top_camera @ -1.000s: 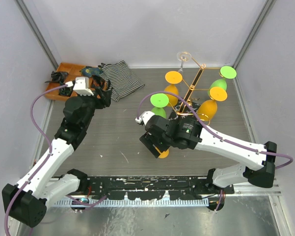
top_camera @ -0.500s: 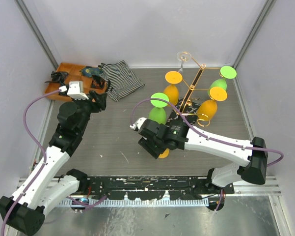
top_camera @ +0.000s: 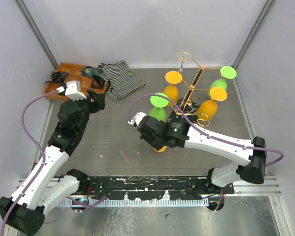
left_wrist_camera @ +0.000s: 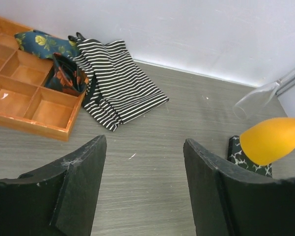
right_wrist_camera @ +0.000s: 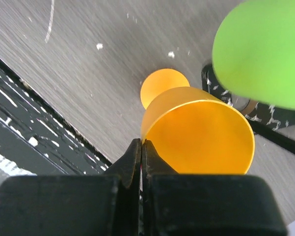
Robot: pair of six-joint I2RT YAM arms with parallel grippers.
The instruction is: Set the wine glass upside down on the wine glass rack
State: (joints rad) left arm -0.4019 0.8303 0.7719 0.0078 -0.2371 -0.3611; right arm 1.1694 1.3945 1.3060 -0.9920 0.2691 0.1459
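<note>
Orange plastic wine glass (right_wrist_camera: 199,132) is pinched by its rim in my right gripper (right_wrist_camera: 141,145), not yet hung on the tall gold wire rack (top_camera: 192,88) beyond it.

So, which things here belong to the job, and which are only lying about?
Job: orange glass, rack, right fingers gripping the glass rim.
Lying about: striped cloth, tray, blue cloth.

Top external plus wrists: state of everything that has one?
orange wine glass, mouth up, off the rack, pinched at rim
right gripper, shut on that rim
left gripper, open, empty
wine glass rack, standing, four coloured glasses hang on it bases up
striped cloth, folded, lying flat
</note>
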